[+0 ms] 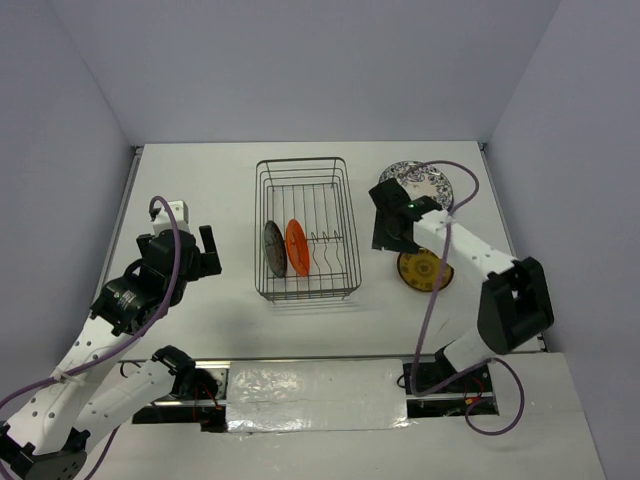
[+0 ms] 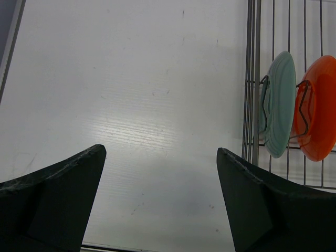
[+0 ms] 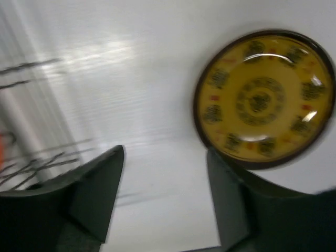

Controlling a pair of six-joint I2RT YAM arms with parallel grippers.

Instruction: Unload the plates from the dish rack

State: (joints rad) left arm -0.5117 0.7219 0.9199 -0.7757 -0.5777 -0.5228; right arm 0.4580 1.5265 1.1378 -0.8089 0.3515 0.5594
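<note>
The dish rack (image 1: 305, 165) of dark wire stands mid-table. Two plates stand on edge in it, a teal one (image 1: 274, 248) (image 2: 278, 110) and a red-orange one (image 1: 297, 247) (image 2: 317, 107). A yellowish plate (image 1: 424, 270) (image 3: 265, 97) lies flat on the table to the rack's right. A white plate with a dark floral pattern (image 1: 425, 182) lies behind it. My right gripper (image 1: 388, 240) (image 3: 165, 152) hovers open and empty between the rack and the yellowish plate. My left gripper (image 1: 200, 255) (image 2: 161, 151) is wide open and empty over bare table, left of the rack (image 2: 252, 79).
The white table ends at grey walls on the left, back and right. Purple cables loop from both arms. Blurred rack wires (image 3: 31, 163) show at the left of the right wrist view.
</note>
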